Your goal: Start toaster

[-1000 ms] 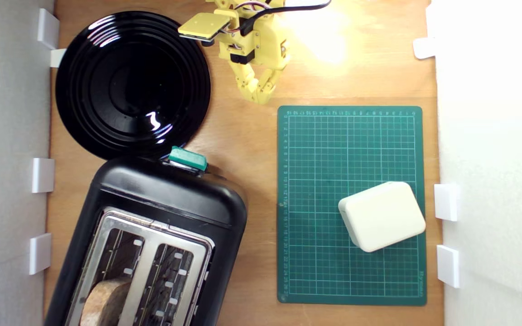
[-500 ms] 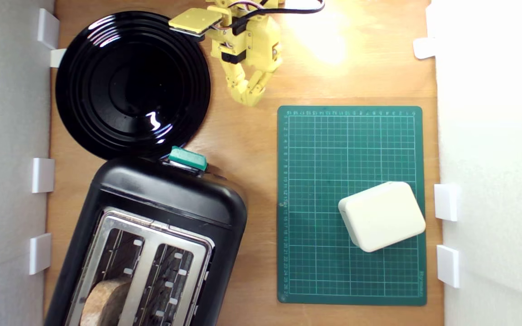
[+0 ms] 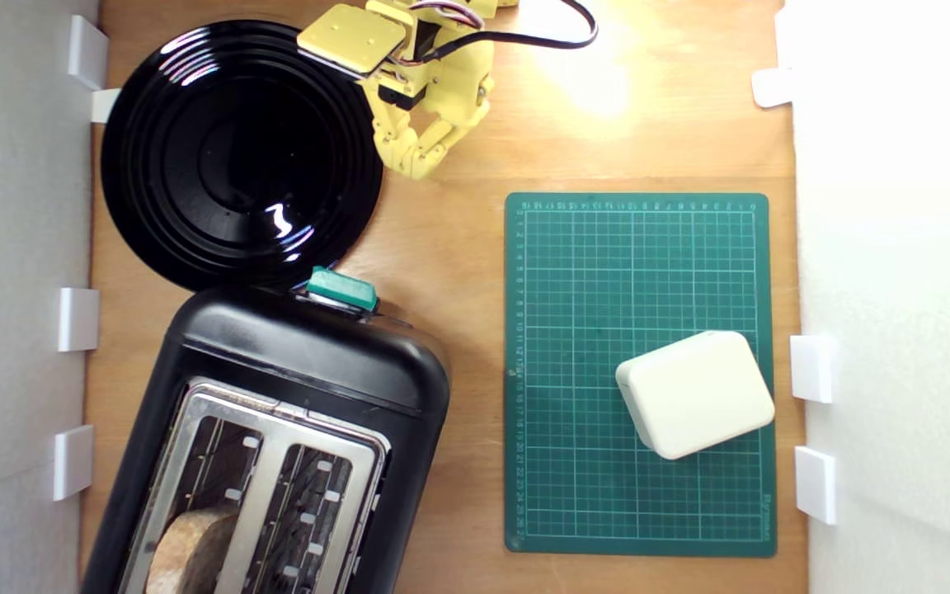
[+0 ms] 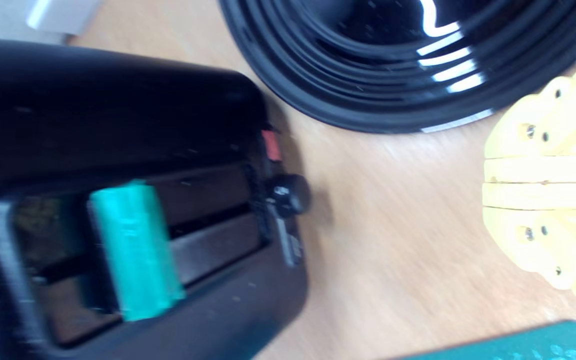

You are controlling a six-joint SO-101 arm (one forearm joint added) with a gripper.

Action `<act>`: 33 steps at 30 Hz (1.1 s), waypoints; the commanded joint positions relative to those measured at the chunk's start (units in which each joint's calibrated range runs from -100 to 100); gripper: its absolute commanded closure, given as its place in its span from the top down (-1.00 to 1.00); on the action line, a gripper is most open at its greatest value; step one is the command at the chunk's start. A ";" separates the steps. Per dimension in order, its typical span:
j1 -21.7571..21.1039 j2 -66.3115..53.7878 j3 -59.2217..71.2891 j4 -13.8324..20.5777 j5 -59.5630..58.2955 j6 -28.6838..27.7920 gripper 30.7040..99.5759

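The glossy black toaster point(image 3: 310, 363) stands at the lower left of the exterior view, with a slice of bread point(image 3: 190, 549) in one silver-framed slot. Its teal-green lever tab point(image 3: 341, 289) sticks out of the end facing the arm. In the wrist view the toaster point(image 4: 118, 120) and the lever tab point(image 4: 135, 250) appear blurred, with a small black knob point(image 4: 288, 195) beside the lever slot. My yellow gripper point(image 3: 416, 163) hangs shut and empty near the top, beside the plate's rim, well apart from the lever. In the wrist view the gripper point(image 4: 488, 182) has its fingers pressed together.
A round black ridged plate point(image 3: 153, 157) lies at the upper left, close to the toaster's lever end. A green cutting mat point(image 3: 574, 371) with a cream box point(image 3: 694, 393) on it lies at the exterior view's right. White brackets point(image 3: 77, 318) line the board's edges.
The arm has swung toward the exterior view's left, and the gripper now sits closer to the plate's rim. The toaster, lever, plate and box have not moved.
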 commanded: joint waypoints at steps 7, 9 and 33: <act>-0.24 11.70 -28.83 9.85 11.47 3.71 -0.98; 0.08 12.54 -32.92 9.47 13.10 6.80 -0.98; 8.25 35.60 -54.54 3.37 -0.78 8.64 -0.98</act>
